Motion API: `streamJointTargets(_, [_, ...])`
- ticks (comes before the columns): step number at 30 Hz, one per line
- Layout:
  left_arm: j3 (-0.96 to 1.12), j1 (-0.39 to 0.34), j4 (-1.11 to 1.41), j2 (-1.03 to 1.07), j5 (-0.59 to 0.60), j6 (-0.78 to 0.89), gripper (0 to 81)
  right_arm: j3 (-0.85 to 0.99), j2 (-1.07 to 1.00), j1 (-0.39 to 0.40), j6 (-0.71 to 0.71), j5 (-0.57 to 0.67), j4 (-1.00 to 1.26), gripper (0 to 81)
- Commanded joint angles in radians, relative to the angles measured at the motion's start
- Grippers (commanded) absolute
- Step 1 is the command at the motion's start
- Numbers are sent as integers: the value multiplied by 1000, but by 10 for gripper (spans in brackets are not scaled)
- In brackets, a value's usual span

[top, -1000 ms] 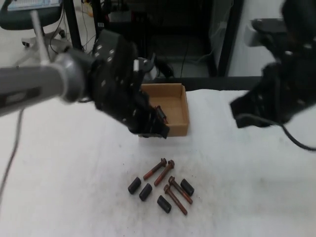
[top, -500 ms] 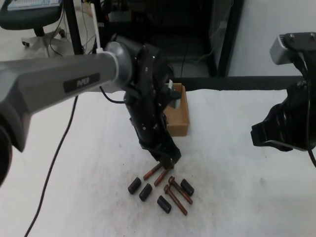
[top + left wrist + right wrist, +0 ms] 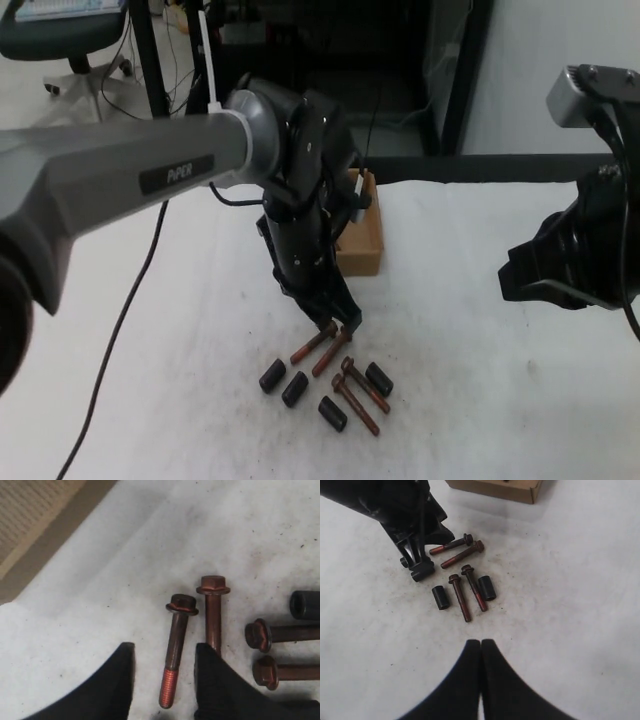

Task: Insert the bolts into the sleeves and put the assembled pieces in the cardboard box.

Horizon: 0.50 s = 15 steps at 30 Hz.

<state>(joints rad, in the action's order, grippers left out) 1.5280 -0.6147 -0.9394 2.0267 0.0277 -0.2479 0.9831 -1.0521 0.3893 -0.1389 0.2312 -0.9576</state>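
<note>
Several rusty bolts and short black sleeves lie loose on the white bench. My left gripper (image 3: 337, 328) hangs low over the pile, open, with its fingers (image 3: 112, 685) on either side of one bolt (image 3: 176, 647). A second bolt (image 3: 213, 610) lies just beside it, partly under one finger. Two more bolts (image 3: 260, 635) and a sleeve (image 3: 306, 605) lie farther off. The cardboard box (image 3: 364, 245) stands behind the left arm, partly hidden by it. My right gripper (image 3: 481, 645) is shut and empty, held above the bench short of the pile; its arm (image 3: 570, 265) is at the right.
In the right wrist view, two bolts (image 3: 470, 592) lie between two sleeves (image 3: 440, 597), close to the left gripper (image 3: 420, 565). The box edge (image 3: 495, 487) lies beyond them. A black frame and an office chair stand behind the bench.
My left arm has swung from above the cardboard box down to the bolts and now straddles one. The right arm has shifted a little to the right and then held.
</note>
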Motion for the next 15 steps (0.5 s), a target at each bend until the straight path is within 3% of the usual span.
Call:
streamJointTargets(1, [6, -9, -3, 14, -5, 5, 374, -2, 10, -4, -4, 14, -4, 3])
streamJointTargets(15, [6, -16, 8, 57, 19, -23, 374, -2, 10, -4, -4, 14, -4, 3])
